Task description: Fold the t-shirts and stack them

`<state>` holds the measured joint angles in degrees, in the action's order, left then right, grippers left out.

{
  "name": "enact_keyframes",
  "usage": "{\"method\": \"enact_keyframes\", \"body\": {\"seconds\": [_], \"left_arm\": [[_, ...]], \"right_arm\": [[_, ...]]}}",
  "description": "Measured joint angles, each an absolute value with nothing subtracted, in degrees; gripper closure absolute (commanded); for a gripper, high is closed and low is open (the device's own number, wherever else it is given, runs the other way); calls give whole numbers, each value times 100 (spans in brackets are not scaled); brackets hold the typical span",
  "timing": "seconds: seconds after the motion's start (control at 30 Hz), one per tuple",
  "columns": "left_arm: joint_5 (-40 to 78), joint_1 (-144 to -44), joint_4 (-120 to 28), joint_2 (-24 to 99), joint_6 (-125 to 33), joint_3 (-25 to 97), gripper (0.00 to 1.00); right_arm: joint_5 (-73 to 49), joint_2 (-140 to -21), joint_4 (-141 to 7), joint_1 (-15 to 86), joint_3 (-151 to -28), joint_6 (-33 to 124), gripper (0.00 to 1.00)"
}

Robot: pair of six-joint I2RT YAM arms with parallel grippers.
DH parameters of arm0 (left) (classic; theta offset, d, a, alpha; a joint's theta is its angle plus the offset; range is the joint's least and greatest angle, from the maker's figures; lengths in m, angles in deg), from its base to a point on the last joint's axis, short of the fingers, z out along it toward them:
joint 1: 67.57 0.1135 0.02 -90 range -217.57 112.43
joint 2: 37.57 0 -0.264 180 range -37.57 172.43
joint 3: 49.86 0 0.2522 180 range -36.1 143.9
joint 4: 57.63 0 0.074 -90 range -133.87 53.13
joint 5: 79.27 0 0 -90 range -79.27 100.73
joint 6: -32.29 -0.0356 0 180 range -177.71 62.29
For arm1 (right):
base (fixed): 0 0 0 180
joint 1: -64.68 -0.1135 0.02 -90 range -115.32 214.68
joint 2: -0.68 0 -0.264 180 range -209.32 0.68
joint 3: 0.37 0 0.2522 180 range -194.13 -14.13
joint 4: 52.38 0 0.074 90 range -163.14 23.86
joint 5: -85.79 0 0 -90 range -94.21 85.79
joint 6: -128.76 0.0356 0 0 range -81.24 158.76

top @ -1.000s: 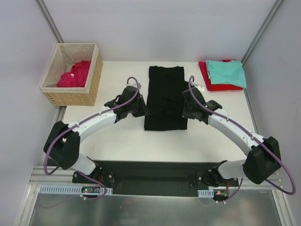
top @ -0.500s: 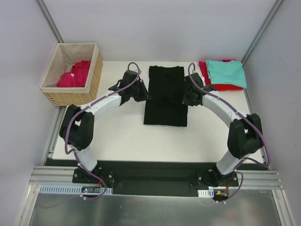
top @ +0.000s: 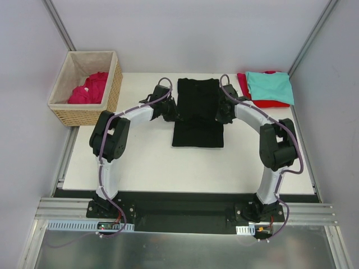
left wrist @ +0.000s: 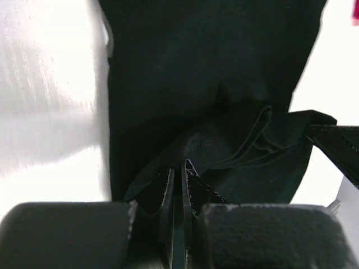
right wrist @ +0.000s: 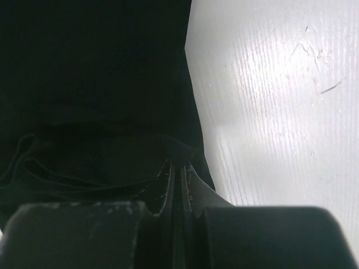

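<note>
A long black t-shirt (top: 197, 131) lies lengthwise in the middle of the white table. My left gripper (top: 169, 114) is at its left edge and my right gripper (top: 220, 116) at its right edge, both about halfway along. In the left wrist view the left gripper (left wrist: 178, 168) is shut, pinching a raised fold of the black cloth (left wrist: 207, 73). The right gripper (right wrist: 176, 168) is likewise shut on a lifted edge of the black cloth (right wrist: 95, 73), with bare table to its right. A teal t-shirt (top: 270, 87) lies folded on a red one (top: 249, 96) at the back right.
A wicker basket (top: 90, 115) with beige lining stands at the back left and holds a crumpled crimson-pink shirt (top: 90, 88). Both arms reach far forward, elbows raised over the table's near half. Grey walls close in the sides and back.
Both grippers have moved toward the far end of the table, drawing the black shirt's edges with them. Its near hem has slid a little farther from the arm bases.
</note>
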<state>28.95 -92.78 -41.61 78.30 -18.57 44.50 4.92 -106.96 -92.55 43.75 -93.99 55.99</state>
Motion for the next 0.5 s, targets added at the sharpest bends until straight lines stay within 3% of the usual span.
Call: {"method": "enact_keyframes", "body": {"seconds": [0.1, 0.13, 0.17, 0.2, 0.3, 0.4, 0.5], "left_arm": [[3005, -9212, -4171, 8090, -1855, 4610, 100], [3024, -9180, -4174, 8171, -1855, 4680, 100], [3039, -9145, -4176, 8239, -1853, 4747, 95], [3048, -9127, -4171, 8298, -1853, 4815, 74], [3083, -9070, -4198, 8388, -1894, 4986, 1], [3050, -9066, -4189, 8403, -1892, 5154, 1], [2950, -9038, -4180, 8353, -2001, 5366, 1]], "right_arm": [[459, -10967, -9244, 4443, -9545, 5599, 99], [446, -11041, -9244, 4460, -9591, 5595, 97], [439, -11124, -9240, 4475, -9656, 5590, 86], [435, -11199, -9227, 4488, -9718, 5582, 59], [477, -11358, -9211, 4502, -9895, 5562, 17], [599, -11415, -9240, 4517, -10100, 5488, 4], [737, -11358, -9244, 4547, -10347, 5389, 2]]}}
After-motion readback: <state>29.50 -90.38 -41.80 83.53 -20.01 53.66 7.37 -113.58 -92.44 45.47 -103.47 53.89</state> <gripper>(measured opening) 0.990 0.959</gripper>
